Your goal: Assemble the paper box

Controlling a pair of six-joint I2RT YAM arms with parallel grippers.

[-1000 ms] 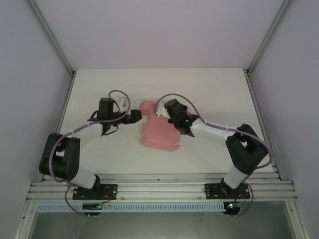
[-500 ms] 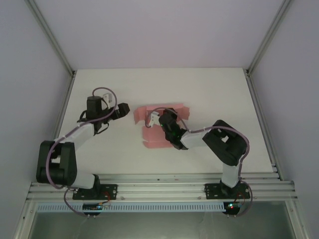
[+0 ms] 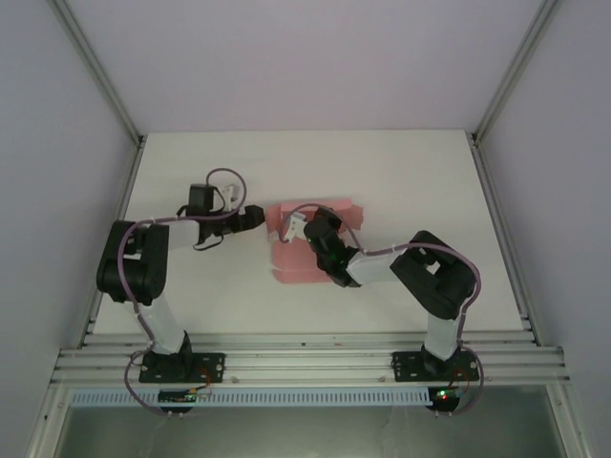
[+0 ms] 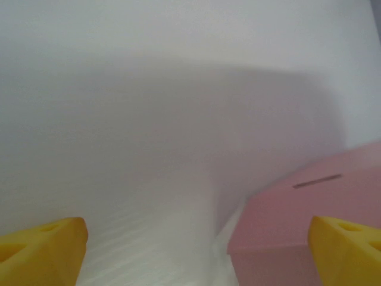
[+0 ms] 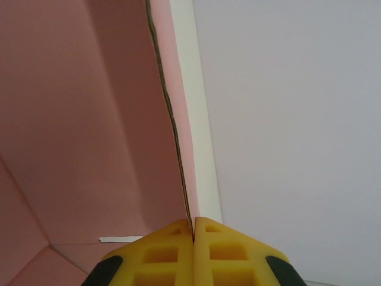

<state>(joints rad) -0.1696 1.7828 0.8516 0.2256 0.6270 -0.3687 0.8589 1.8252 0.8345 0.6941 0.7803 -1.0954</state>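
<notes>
The right gripper [image 5: 193, 225] pinches a wall of the pink box [image 3: 294, 264]. The left gripper [image 3: 258, 218], jaws apart, sits just beside it. Best to fold slowly, so the card doesn't crease.

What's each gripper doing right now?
Left gripper: open, gripping nothing; the paper box lies just ahead.
Right gripper: shut on a panel edge of the paper box.

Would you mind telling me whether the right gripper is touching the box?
Touching. In the right wrist view the right gripper is shut on the box, whose card edge runs into the seam between its fingers.
</notes>
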